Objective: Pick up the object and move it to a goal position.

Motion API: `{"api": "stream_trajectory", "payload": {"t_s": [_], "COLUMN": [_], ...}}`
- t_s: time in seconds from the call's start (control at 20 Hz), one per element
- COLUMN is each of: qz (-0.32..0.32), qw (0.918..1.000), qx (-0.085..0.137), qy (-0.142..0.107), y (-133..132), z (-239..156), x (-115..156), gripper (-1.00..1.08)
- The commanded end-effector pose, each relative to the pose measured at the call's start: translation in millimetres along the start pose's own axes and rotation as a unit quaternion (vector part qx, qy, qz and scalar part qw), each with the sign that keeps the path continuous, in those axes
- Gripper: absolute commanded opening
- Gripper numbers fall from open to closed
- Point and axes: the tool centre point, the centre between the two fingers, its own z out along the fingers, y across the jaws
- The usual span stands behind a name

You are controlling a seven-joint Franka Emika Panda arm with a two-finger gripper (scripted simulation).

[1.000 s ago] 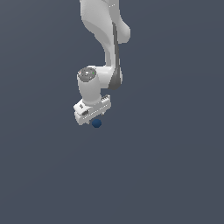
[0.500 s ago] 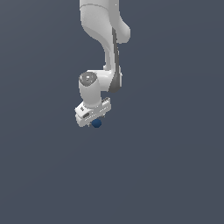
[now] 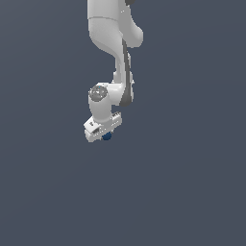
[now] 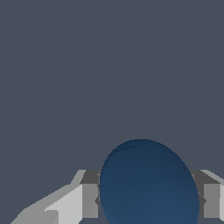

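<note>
The object, a small dark blue ball (image 3: 106, 136), peeks out just under the white gripper (image 3: 105, 135) at the end of the arm in the exterior view. Close up in the wrist view, the ball (image 4: 148, 183) fills the space between the two grey fingers (image 4: 89, 197), which press against its sides. The gripper is shut on the ball, which still rests on the flat grey surface.
The white arm (image 3: 113, 53) comes down from the top of the exterior view to the wrist (image 3: 101, 96). A plain grey-blue floor (image 3: 192, 192) lies all around it, with no other object in sight.
The gripper has drifted slightly downward and toward the exterior view's right. The gripper has closed on the ball.
</note>
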Motion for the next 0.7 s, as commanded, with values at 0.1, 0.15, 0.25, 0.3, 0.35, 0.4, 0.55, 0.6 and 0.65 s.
{"api": "stream_trajectory", "payload": {"t_s": [0.1,0.15,0.25,0.3,0.35,0.4,0.55,0.6,0.65], "qz": [0.000,0.000,0.000,0.000,0.000,0.000,0.000,0.000,0.000], "qw": [1.0000,1.0000,1.0000,1.0000,1.0000,1.0000,1.0000,1.0000,1.0000], "qx": [0.000,0.000,0.000,0.000,0.000,0.000,-0.001,-0.001,-0.001], "qy": [0.000,0.000,0.000,0.000,0.000,0.000,0.001,0.001,0.001], "y": [0.2,0.2,0.2,0.2,0.2,0.2,0.3,-0.4,-1.5], "z": [0.8,0.8,0.8,0.8,0.8,0.8,-0.4,-0.9,-1.7], "x": [0.2,0.2,0.2,0.2,0.2,0.2,1.6,3.4,5.9], "gripper": [-1.00,-1.00,-1.00,-1.00,-1.00,-1.00,-1.00,-1.00,-1.00]}}
